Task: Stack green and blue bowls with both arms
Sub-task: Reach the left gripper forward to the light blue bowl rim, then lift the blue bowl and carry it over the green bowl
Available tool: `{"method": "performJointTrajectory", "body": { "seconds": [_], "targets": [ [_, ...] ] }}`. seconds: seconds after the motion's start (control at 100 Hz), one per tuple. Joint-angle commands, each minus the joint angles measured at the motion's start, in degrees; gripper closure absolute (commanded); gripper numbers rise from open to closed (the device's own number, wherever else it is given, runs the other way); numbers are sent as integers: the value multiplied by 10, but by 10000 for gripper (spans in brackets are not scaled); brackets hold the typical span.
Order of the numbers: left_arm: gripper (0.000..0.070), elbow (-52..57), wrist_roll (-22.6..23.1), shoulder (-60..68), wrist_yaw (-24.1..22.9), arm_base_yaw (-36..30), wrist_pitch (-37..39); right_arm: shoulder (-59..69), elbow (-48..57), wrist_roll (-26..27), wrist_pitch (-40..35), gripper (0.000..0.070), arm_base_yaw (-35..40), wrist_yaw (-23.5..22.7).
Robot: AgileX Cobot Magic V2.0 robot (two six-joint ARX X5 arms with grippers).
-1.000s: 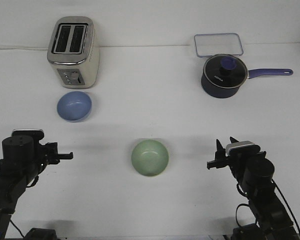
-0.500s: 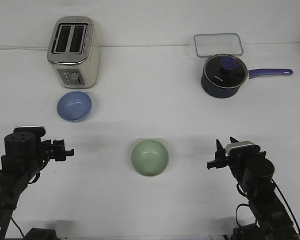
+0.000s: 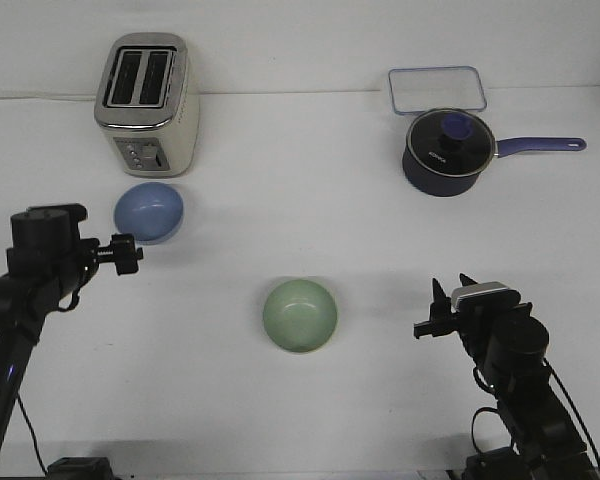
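- Blue bowl (image 3: pixel 149 211) is seen upright on the table (image 3: pixel 300 200), far-left, just in front of the toaster (image 3: pixel 147 103); nothing is held inside it.
- Green bowl (image 3: pixel 300 315) is seen upright near table centre, well apart from the blue bowl, toward the near edge; it is empty too.
- L gripper (image 3: pixel 132 253) is held just beside the blue bowl's near-left rim, tip pointed inward; contact w/ the rim can't be told from the front view.
- L jaws: open or shut can't be told, as the tip is shown only as a small dark block.
- Nothing is seen gripped by the L gripper.
- R gripper (image 3: pixel 430 318) is held to the right of the green bowl, apart from it, tips pointed toward table centre.
- R jaws: two prongs are seen w/ a gap between, so they are read as spread apart; nothing is held.
- A silver-grey block is seen on the R arm just behind the gripper.
- Saucepan (image 3: pixel 448 152) w/ lid and purple handle is set far-right; a clear lid (image 3: pixel 437 89) is laid flat just behind it.
- Both bowls are unstacked, each alone on the table.
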Motion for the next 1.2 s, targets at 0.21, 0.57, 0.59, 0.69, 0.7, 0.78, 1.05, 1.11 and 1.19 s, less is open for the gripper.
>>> {"method": "performJointTrajectory", "body": {
  "seconds": [0.21, 0.57, 0.59, 0.69, 0.7, 0.78, 1.05, 1.11, 1.19],
  "targets": [
    [198, 141, 4, 218, -2, 41, 7, 2, 1, 0, 9, 379, 0, 2],
    [202, 204, 4, 387, -2, 59, 48, 2, 1, 2, 7, 379, 0, 2],
    [202, 204, 4, 391, -2, 59, 49, 2, 1, 2, 6, 379, 0, 2],
    [204, 204, 4, 408, -2, 59, 53, 2, 1, 2, 4, 379, 0, 2],
    [206, 204, 4, 409, -2, 59, 53, 2, 1, 2, 4, 379, 0, 2],
    [263, 204, 3, 415, -2, 59, 55, 2, 1, 2, 5, 379, 0, 2],
    [695, 204, 5, 417, 14, 59, 59, 2, 1, 2, 5, 379, 0, 2],
    [695, 204, 5, 417, 32, 59, 61, 2, 1, 2, 5, 379, 0, 2],
    [695, 204, 2, 416, 54, 60, 62, 2, 1, 2, 5, 379, 0, 2]
  ]
}}
